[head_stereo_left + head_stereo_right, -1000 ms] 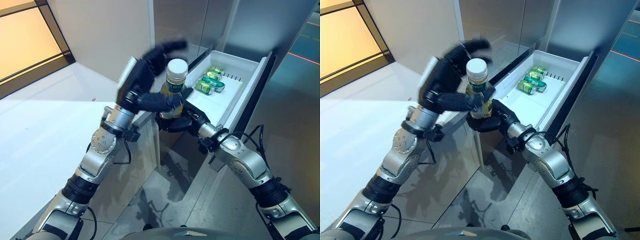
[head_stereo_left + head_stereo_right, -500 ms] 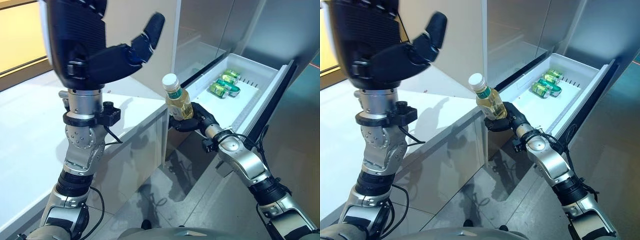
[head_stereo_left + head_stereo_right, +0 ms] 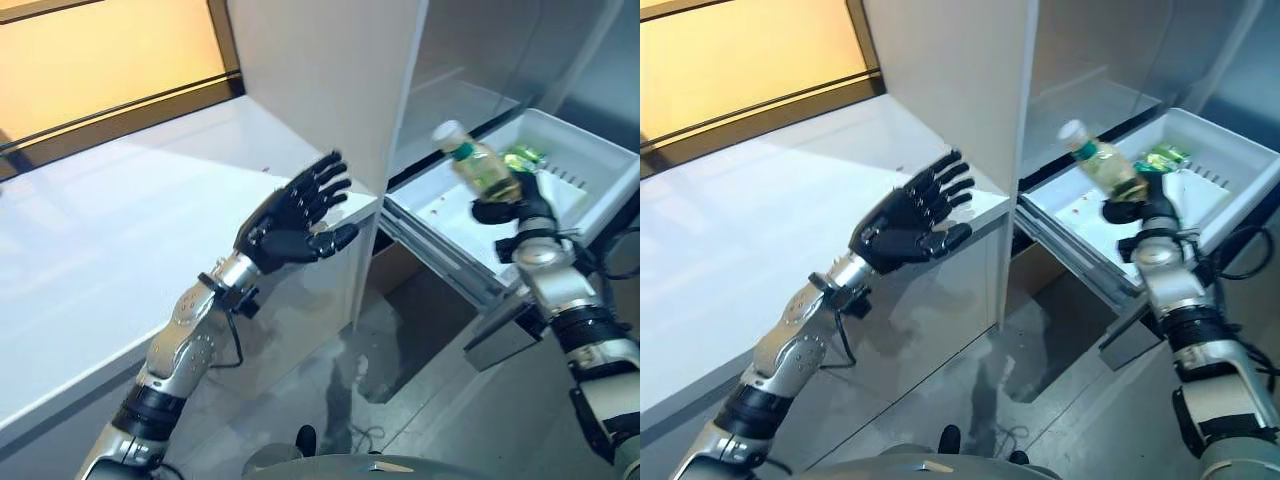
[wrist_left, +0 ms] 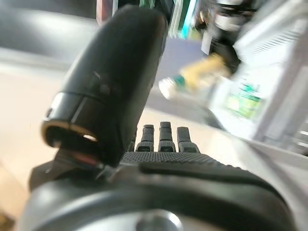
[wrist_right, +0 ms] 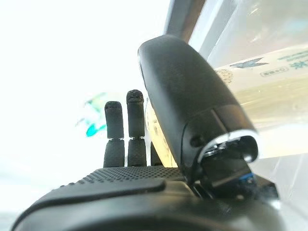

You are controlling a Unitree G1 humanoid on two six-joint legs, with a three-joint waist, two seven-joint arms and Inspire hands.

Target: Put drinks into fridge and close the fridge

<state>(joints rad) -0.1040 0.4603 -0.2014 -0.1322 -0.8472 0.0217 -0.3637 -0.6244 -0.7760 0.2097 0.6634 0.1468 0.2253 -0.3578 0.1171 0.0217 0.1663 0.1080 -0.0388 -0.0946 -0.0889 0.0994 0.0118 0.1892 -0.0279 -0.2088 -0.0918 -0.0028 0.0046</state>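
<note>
A clear bottle (image 3: 478,168) of yellow drink with a white cap and green label is tilted, cap towards the left, above the near end of the open white fridge drawer (image 3: 600,150). My right hand (image 3: 510,207) is shut on its lower part; the right wrist view shows the thumb (image 5: 192,96) lying across the bottle (image 5: 274,86). Green cans (image 3: 1165,157) lie in the drawer behind it. My left hand (image 3: 295,213) hovers open with fingers spread above the counter's corner, well left of the bottle and holding nothing. The left wrist view shows the bottle (image 4: 202,77) beyond its fingers (image 4: 161,139).
A long white counter (image 3: 120,230) runs along the left, ending at a tall white panel (image 3: 320,80) beside the fridge. The drawer sticks out over the grey floor (image 3: 400,340). An orange-lit window band (image 3: 100,60) lies behind the counter.
The camera has shifted. My left hand has dropped from high and close to low beside the counter corner, still open. My right hand has carried the bottle right, over the drawer, and tilted it.
</note>
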